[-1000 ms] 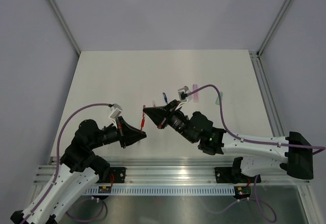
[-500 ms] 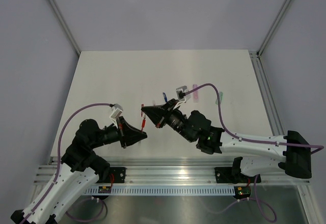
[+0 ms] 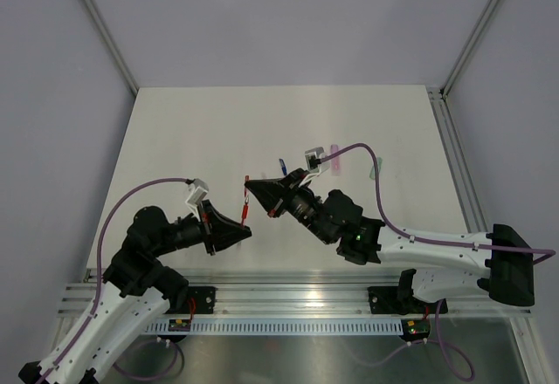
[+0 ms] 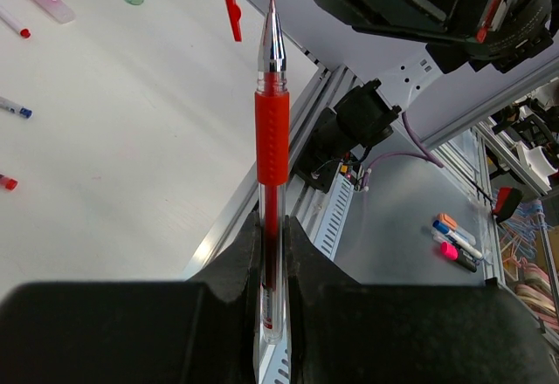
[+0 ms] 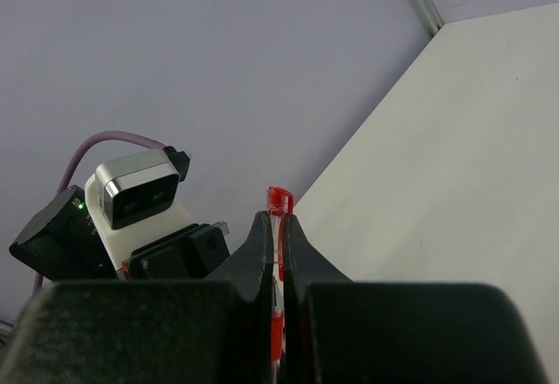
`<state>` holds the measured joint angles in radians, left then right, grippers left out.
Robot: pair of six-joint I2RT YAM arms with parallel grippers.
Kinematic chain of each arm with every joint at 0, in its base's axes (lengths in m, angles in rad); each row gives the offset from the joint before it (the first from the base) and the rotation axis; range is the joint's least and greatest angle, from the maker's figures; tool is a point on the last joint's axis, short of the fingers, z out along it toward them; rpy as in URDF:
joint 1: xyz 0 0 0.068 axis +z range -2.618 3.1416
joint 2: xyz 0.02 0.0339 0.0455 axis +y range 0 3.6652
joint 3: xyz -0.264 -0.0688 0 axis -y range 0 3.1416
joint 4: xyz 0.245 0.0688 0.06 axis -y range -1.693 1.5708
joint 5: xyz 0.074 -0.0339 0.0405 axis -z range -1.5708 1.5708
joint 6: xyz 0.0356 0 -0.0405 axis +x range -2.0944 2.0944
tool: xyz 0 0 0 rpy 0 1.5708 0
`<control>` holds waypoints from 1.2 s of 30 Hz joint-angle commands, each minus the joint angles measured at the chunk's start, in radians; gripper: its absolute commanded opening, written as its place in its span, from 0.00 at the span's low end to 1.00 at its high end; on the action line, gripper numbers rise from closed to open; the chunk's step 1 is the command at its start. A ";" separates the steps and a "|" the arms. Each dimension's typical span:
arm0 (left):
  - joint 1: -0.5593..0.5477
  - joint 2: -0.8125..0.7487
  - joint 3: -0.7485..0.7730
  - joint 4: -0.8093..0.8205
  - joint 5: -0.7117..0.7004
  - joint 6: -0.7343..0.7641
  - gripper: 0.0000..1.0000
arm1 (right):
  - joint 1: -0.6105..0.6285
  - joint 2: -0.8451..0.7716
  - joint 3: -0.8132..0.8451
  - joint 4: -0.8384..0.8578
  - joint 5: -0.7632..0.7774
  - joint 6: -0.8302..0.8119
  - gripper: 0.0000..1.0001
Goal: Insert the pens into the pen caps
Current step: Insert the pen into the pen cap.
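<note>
Above the near edge, left gripper (image 4: 273, 243) clamps a red pen (image 4: 272, 131), seemingly light and stiff, by its barrel; right gripper (image 5: 278, 229) pinches red cap (image 5: 279, 199).

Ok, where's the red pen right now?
In the top view the red pen is left of centre near the front edge, clamped in the left pincer, its tip close to the red cap in the right pincer.

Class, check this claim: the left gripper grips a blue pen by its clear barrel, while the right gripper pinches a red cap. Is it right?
Not quite: the pen in the left gripper is red, not blue, as the left wrist view shows. The right gripper does pinch a red cap.
</note>
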<state>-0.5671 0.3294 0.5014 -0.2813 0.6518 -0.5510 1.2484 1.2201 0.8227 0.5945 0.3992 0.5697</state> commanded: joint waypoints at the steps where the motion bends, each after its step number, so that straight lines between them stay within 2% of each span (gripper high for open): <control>1: 0.004 -0.010 0.002 0.050 -0.001 -0.009 0.00 | 0.006 -0.018 -0.005 0.067 0.021 -0.022 0.00; 15: 0.004 -0.018 0.009 0.017 -0.075 -0.004 0.00 | 0.008 -0.030 -0.030 0.074 0.010 -0.022 0.00; 36: 0.012 -0.020 0.009 0.025 -0.075 -0.009 0.00 | 0.009 0.005 -0.013 0.068 -0.031 -0.013 0.00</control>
<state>-0.5625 0.3214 0.5014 -0.2966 0.5938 -0.5514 1.2484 1.2209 0.7971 0.6174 0.3904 0.5678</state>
